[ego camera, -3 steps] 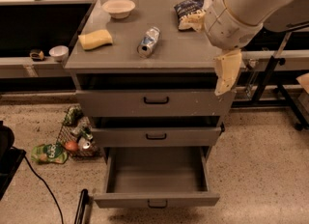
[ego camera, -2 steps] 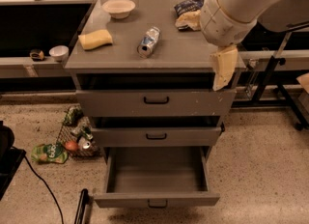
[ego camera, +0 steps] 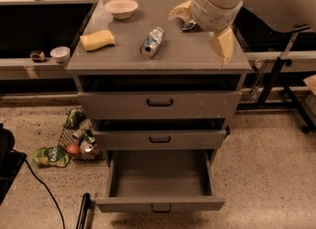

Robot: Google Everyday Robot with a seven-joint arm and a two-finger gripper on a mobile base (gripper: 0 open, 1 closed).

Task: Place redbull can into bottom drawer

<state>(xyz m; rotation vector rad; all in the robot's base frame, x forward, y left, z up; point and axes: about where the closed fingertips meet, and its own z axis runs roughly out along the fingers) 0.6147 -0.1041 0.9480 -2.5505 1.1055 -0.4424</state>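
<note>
The redbull can (ego camera: 152,42) lies on its side on the grey cabinet top (ego camera: 123,57), its round silver end toward me. My gripper (ego camera: 202,28) hangs over the right part of the top, to the right of the can and apart from it. Its two yellowish fingers (ego camera: 223,45) are spread wide and hold nothing. The bottom drawer (ego camera: 160,204) is pulled out and its inside is bare. The two drawers above it are pushed in.
A white bowl (ego camera: 121,7) and a yellow sponge (ego camera: 97,40) sit on the left of the top. A dark chip bag (ego camera: 188,24) peeks out behind my wrist. A wire basket of items (ego camera: 79,136) and a green bag (ego camera: 49,156) lie on the floor at left.
My arm has swung left and toward the back of the cabinet top, bringing the gripper closer to the can. The can and the drawers have not moved.
</note>
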